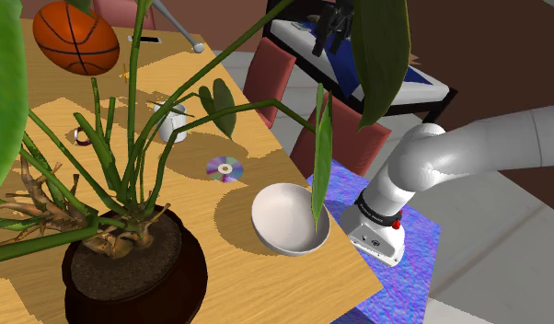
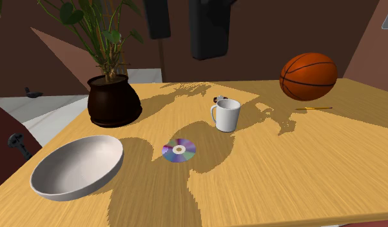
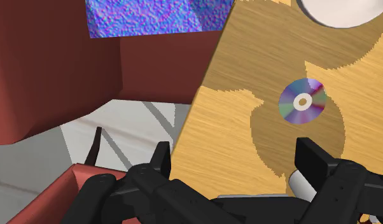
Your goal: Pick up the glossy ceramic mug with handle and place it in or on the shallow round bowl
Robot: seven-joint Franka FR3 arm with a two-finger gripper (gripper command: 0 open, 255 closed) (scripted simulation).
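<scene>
A white mug with its handle toward the second exterior view's left stands upright on the wooden table; in the shoulder view the mug sits behind plant stems. The shallow white bowl rests near the table's corner, also seen as the bowl by the table's edge. My black gripper hangs high by the table's edge on my side, well away from the mug. In the wrist view the gripper is open with nothing between its fingers, and a rim of the bowl shows far ahead.
A shiny disc lies between mug and bowl. A tall potted plant spreads stems and leaves over the table. A basketball and a pencil lie at one end. Red chairs stand beside the table on a grey floor.
</scene>
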